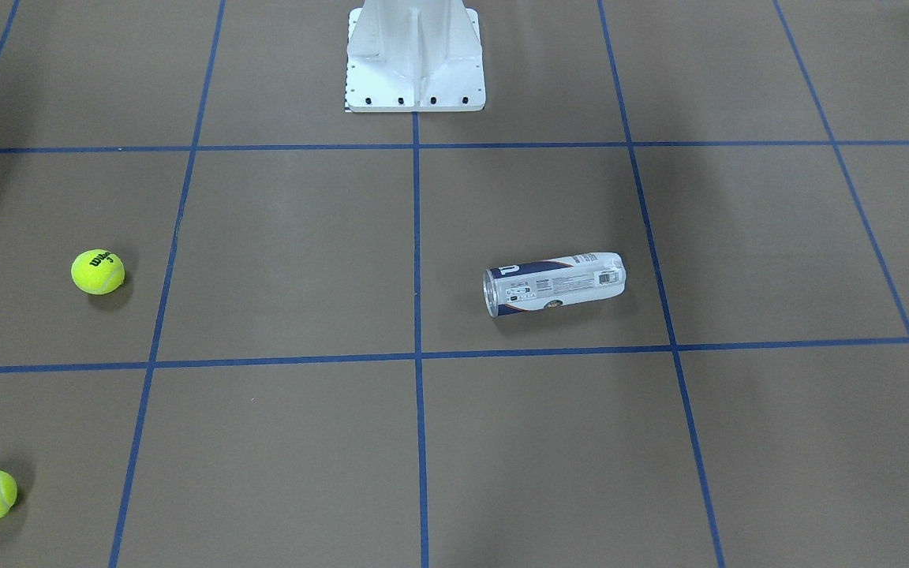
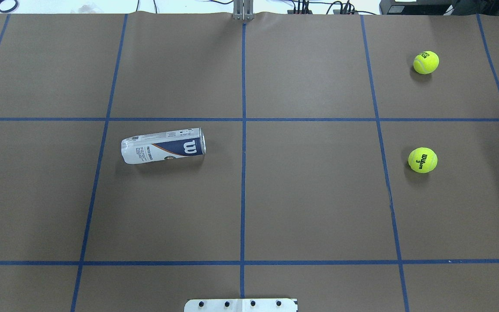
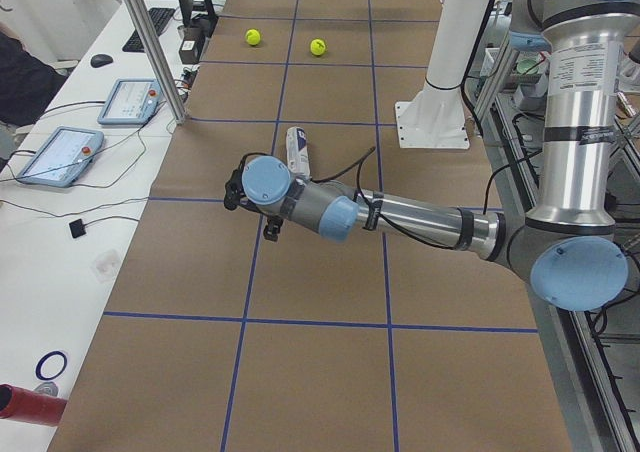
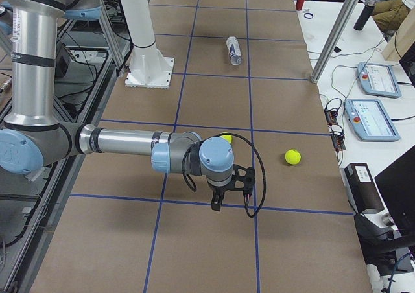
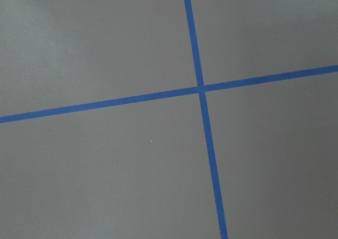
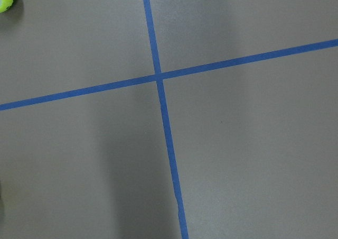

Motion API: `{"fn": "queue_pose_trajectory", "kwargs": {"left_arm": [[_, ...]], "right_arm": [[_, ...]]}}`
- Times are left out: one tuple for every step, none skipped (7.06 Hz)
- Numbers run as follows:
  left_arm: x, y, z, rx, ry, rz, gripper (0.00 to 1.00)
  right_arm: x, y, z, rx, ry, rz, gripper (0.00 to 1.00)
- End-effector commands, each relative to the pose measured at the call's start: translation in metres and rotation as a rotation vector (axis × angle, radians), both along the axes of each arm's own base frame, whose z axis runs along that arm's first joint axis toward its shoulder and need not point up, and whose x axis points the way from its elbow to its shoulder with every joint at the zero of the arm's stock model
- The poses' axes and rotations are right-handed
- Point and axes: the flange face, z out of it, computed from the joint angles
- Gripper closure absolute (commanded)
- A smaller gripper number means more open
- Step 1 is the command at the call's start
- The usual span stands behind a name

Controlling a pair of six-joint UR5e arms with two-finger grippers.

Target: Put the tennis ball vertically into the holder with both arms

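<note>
The holder [image 2: 163, 145] lies on its side on the brown table, left of the centre line, its open silver rim toward the middle; it also shows at holder [image 1: 554, 284]. Two yellow tennis balls rest on the right side: a near ball [image 2: 422, 160] and a far ball [image 2: 426, 62]. My left gripper [image 3: 271, 232] hangs over the table short of the holder [image 3: 296, 150]. Close to a ball [image 4: 225, 137], my right gripper [image 4: 217, 203] hovers above a tape crossing. Both grippers show only in the side views, and they are open.
The white pedestal base [image 1: 415, 63] stands at the robot's edge of the table. Blue tape lines [image 2: 244, 130] divide the surface into squares. Metal posts [image 4: 331, 43] and control tablets [image 4: 373, 121] stand beside the table's far edge.
</note>
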Motion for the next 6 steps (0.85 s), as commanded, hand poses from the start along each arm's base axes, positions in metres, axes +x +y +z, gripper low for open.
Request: {"fn": "queue_pose_trajectory", "kwargs": {"left_arm": [[0.105,-0.049,-0.127,0.174,-0.057,0.055,0.00],[0.165,-0.051,-0.164,0.278,-0.104,0.081,0.00],[0.203,-0.052,-0.184,0.334,-0.142,0.083,0.00],[0.225,-0.050,-0.186,0.344,-0.168,0.081,0.09],[0.245,-0.045,-0.200,0.371,-0.176,0.087,0.13],[0.265,-0.043,-0.219,0.465,-0.202,0.076,0.15]], "right_arm": [[0.000,-0.001,-0.001,0.004,0.001,-0.001,0.01],[-0.001,-0.004,-0.001,0.005,0.001,-0.002,0.01],[0.000,-0.005,0.000,0.004,0.001,-0.002,0.01],[0.000,-0.006,-0.001,0.005,0.000,-0.002,0.01],[0.000,-0.007,-0.002,0.005,0.000,-0.002,0.01],[0.000,-0.007,-0.002,0.004,-0.001,-0.001,0.01]]}}
